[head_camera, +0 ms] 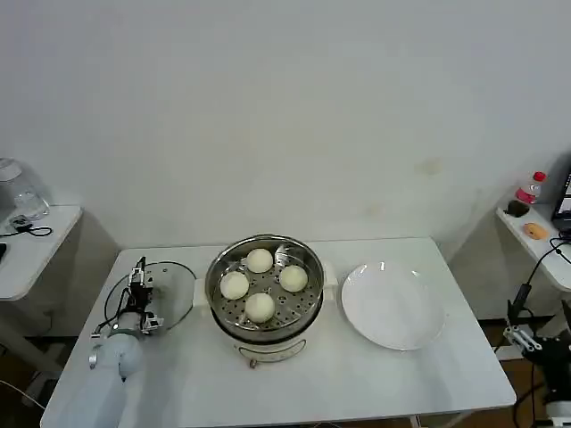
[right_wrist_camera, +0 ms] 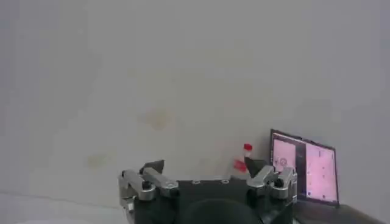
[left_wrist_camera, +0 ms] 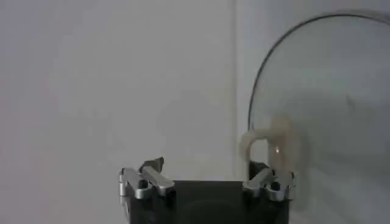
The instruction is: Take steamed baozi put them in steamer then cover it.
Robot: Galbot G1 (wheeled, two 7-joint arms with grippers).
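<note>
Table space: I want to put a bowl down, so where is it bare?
Free: the front strip of the table, before the steamer and plate. Crowded: the middle row, where cover, steamer and plate sit close together, with the left end effector over the cover.

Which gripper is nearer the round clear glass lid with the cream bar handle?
Left. The left gripper, open, hovers over the glass lid at the table's left, beside its handle. The right gripper, also open, is off the table's right edge.
</note>
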